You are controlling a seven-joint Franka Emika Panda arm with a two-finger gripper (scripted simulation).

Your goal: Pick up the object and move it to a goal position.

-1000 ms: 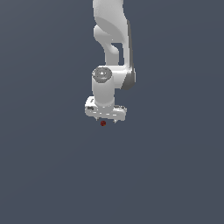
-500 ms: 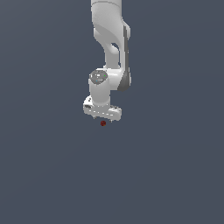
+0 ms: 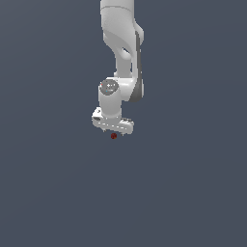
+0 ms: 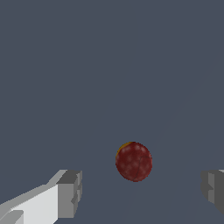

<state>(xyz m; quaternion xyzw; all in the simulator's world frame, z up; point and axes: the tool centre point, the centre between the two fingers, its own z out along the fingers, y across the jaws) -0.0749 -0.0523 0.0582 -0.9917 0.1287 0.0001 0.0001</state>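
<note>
Fingers spread wide, seemingly clear of the object.

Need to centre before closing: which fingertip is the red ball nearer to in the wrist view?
The fingertip with the white gripper body behind it. The ball sits closer to it than to the other fingertip, touching neither; the gripper is open.

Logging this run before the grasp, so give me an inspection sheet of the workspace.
Surface: plain dark grey floor, bare and unmarked.
Job's things: small dark red ball lying apart from both fingers, between them.
Clutter: nothing seen.
Tool: white tool open, directly above the ball, not touching it.
Cables: nothing seen.
Surroundings: uniform dark grey, nothing else seen; no goal marker visible.
</note>
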